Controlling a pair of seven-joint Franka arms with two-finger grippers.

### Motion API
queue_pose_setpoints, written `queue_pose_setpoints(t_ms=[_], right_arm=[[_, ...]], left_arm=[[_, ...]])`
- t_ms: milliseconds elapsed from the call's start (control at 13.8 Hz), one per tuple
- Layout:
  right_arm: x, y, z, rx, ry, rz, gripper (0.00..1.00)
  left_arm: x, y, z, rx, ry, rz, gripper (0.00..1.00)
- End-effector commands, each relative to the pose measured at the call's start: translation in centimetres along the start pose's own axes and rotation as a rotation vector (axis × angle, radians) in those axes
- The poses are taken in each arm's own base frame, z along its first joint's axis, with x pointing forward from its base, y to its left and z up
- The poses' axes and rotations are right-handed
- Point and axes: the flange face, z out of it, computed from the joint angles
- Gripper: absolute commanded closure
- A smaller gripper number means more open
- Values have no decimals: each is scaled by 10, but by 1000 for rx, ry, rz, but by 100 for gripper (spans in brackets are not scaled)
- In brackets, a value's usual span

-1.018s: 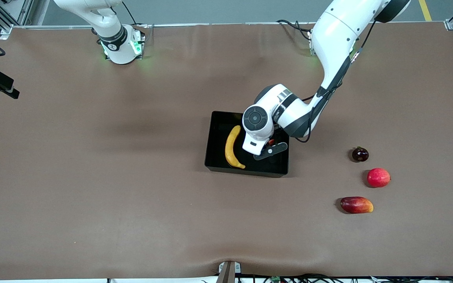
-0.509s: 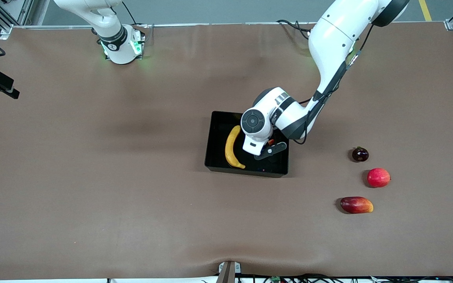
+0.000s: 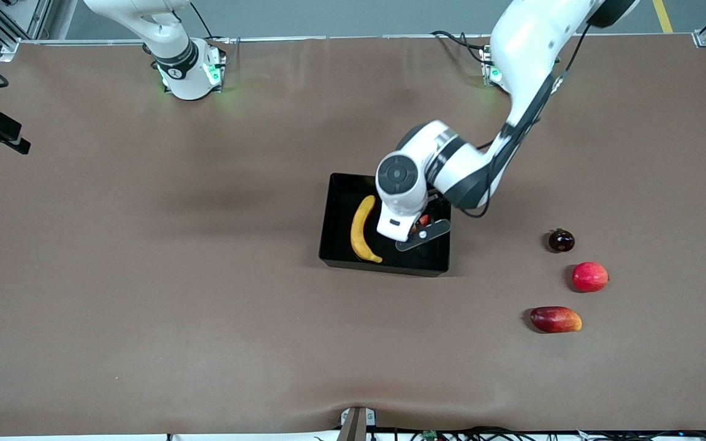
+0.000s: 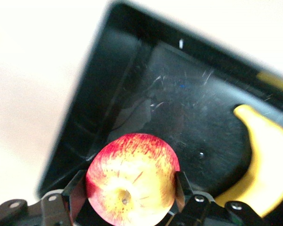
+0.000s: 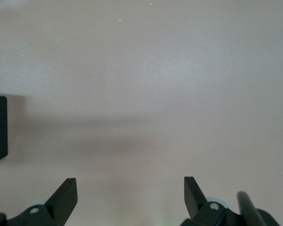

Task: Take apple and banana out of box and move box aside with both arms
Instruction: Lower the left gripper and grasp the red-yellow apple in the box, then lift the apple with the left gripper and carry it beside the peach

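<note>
Apple [image 4: 131, 176], mottled red and yellow, sits between the jaws of the left gripper [image 4: 131, 188], which are clamped on its two sides; one finger [image 4: 181, 188] presses its flank. The gripper hangs over the box [image 3: 331, 208], a glossy black open-top bin near the middle of the bench [image 3: 144, 275], and in the left wrist view the apple shows against the box's scratched floor, close to one corner. In the front view the arm's wrist hides nearly all of the apple. One banana [image 3: 360, 229] lies in the box on the side toward the right arm's end, curved, its length running from the farther wall toward the nearer one.

The right gripper [image 5: 130, 193] waits over bare bench with its jaws apart and nothing between them; its arm's base stands at the farther edge of the bench.

Three more fruits lie on the bench toward the left arm's end, well apart from the box: a small dark round fruit [image 3: 561, 240], a red round fruit [image 3: 590, 276] nearer to the camera, and a mango [image 3: 555, 319] nearest. That makes five fruits, one box, two arms.

The bench is covered by a plain brown mat, slightly rippled at the nearer edge. Grey floor and metal frame posts show past the farther edge.
</note>
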Motion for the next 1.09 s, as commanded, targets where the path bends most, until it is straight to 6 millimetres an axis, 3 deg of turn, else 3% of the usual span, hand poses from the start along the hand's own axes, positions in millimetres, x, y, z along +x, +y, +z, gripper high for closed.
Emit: queue_pose_setpoints(t_ms=[0,145,291,364,582,873,1018], right_arm=[[2,-1,-2,-14,0,2,0],[2,-1,-2,-15,0,1,0],[2,0,-2,-15,0,2,0],[2,0,-2,-15,0,2,0],[2,1,-2,-15,0,5,0],[2,2,-2,-15,0,7,0],[2,3,-1,-15,-1,8,0]], left_arm=[[20,-41,-79,-6,60,-19,100],[69,-90,-103,-31,57,9,100],[112,-132,-97,-18,23,55,100],[135,-153,-85,-8,5,72,100],[195,-198,-25,34,-53,62,100],[239,-215,62,83,-50,25,100],[252,-219,91,54,-51,14,100]])
